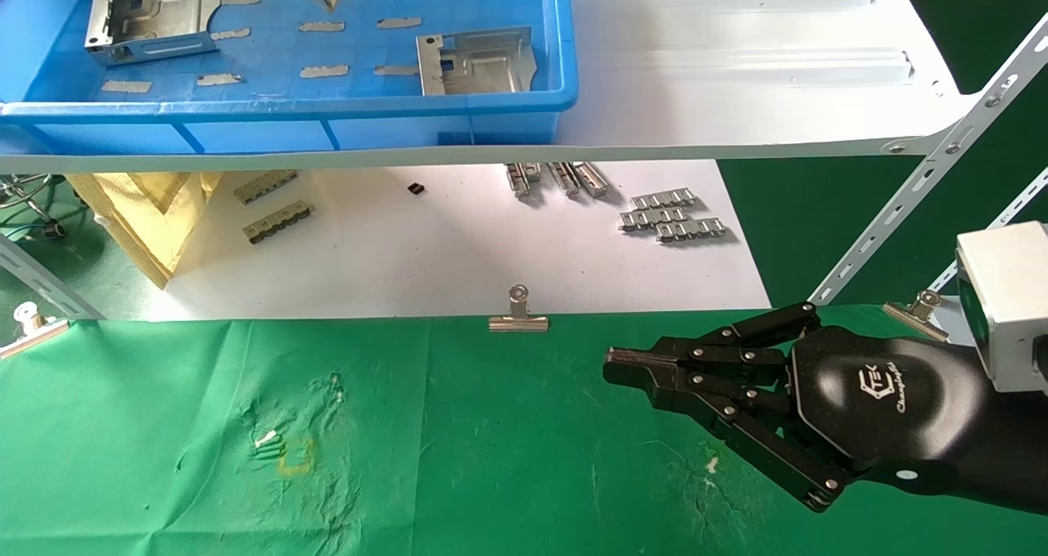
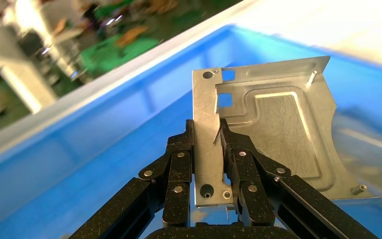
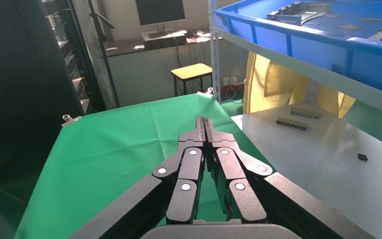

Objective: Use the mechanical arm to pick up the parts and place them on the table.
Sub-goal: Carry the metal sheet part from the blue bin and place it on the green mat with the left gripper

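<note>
The left gripper (image 2: 218, 133) had its jaws clamped on a metal part (image 2: 273, 124) above the blue bin (image 1: 286, 106). Next it likely needed to carry the part toward six o'clock, onto the green counter (image 1: 458, 458). The right gripper (image 1: 610, 368) hovered there, jaws together.

Dull silvery stamped sheet-metal parts (image 1: 479, 63) lie in a smooth blue plastic bin (image 1: 524, 126), the bench (image 1: 164, 458) wears wrinkled matt green cloth, and the right claw (image 1: 610, 366) is glossy black.

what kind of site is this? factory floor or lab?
Probably a lab or test cell mocked up as a parts station: stamped metal parts in a blue bin on slotted-angle shelving, green cloth table, an office desk with monitor behind.
</note>
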`<state>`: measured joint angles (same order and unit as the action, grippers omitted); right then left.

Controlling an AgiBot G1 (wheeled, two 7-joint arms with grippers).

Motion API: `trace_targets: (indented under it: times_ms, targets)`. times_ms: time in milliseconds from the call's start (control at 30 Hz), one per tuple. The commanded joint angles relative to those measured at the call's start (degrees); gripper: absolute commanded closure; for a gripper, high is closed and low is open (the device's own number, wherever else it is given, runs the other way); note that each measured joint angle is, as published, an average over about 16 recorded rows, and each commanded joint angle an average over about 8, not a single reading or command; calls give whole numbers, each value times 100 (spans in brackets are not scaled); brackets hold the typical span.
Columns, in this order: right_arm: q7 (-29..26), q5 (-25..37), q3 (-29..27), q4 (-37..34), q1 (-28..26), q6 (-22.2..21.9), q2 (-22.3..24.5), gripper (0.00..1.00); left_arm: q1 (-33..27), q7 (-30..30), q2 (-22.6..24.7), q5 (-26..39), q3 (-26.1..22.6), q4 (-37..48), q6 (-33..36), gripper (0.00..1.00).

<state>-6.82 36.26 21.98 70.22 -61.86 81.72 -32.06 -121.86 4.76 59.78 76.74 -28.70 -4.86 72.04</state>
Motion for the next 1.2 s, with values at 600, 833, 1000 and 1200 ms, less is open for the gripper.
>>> trace_targets:
  times_ms: [600,833,1000,1200]
  targets:
    - [0,0,0,0,0,0,0,0,1451,1797,-1298,-1574,-411,-2550,2023,100]
    - [0,0,0,0,0,0,0,0,1985,2541,-1885,-1874,-1278,-3250,1931,100]
    - [0,0,0,0,0,0,0,0,2045,3371,-1797,-1367,-1818,-2846,1827,100]
    - [0,0,0,0,0,0,0,0,2088,4256,-1541,-735,-2267,-2120,1778,100]
